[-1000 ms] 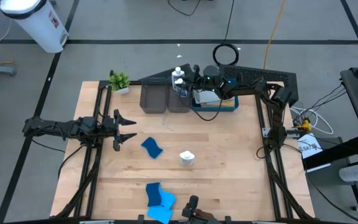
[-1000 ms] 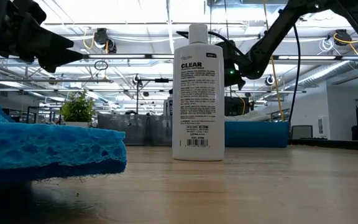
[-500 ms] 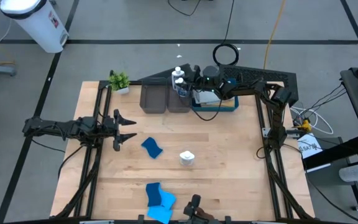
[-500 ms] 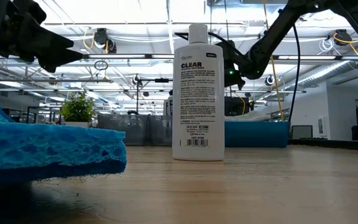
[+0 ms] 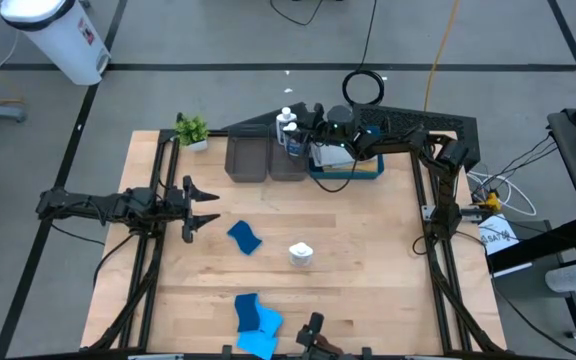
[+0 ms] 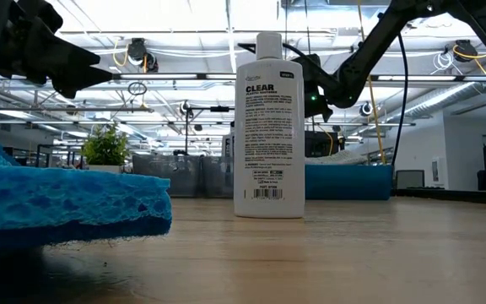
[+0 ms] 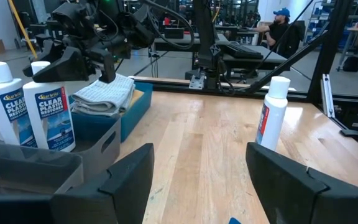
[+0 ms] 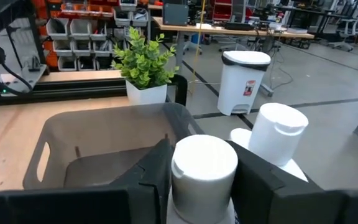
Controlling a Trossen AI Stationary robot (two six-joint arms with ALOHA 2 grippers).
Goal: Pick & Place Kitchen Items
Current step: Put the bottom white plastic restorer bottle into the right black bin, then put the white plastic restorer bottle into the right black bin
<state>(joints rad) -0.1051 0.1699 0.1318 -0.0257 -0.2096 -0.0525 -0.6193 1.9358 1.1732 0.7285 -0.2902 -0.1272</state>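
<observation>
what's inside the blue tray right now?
A folded grey cloth lies in the blue rectangular tray, standing above its rim. The right hand hangs just over it. Anything under the cloth is covered.

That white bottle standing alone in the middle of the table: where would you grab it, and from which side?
Probably around the body of the bottle, just under the cap, coming in level from the side. It stands upright, tall and narrow, so its flat sides give fingers two faces to press. The left end effector is open, nearest, and already faces it; the sponge lies between but stays low.
</observation>
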